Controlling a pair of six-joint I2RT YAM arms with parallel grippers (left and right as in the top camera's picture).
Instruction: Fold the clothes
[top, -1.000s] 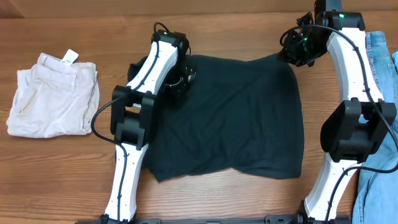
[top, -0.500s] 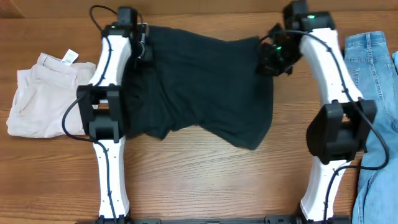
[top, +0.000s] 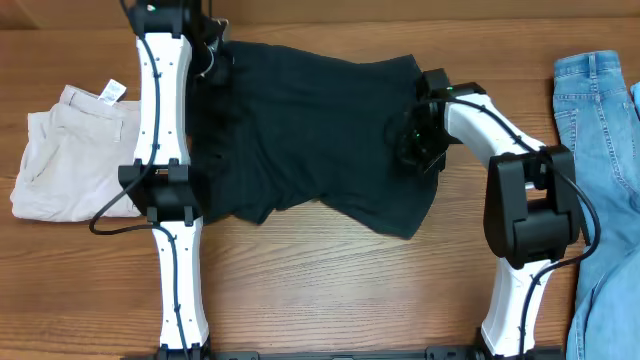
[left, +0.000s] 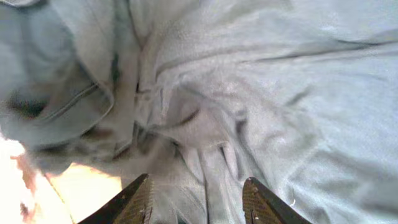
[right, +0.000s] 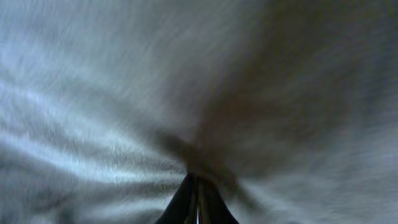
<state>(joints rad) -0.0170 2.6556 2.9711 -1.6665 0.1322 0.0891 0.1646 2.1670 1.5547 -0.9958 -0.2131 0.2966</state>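
Note:
The dark navy-black T-shirt (top: 310, 130) lies rumpled across the back middle of the table, with no lettering showing. My left gripper (top: 207, 52) is at the shirt's far left corner. In the left wrist view its fingers (left: 198, 190) are spread wide over bunched fabric (left: 249, 93), holding nothing. My right gripper (top: 415, 140) is on the shirt's right edge. In the right wrist view its fingers (right: 198, 186) are pressed together on a pinch of the cloth (right: 124, 93), which fills that view.
Beige folded shorts with a white tag (top: 85, 150) lie at the left, next to the left arm. Light blue jeans (top: 600, 160) lie along the right edge, beside the right arm. Bare wooden table (top: 340, 290) shows in front of the shirt.
The shirt was dragged left and back and bunched up. The left gripper has moved further back. The right gripper has come forward along the shirt's right edge.

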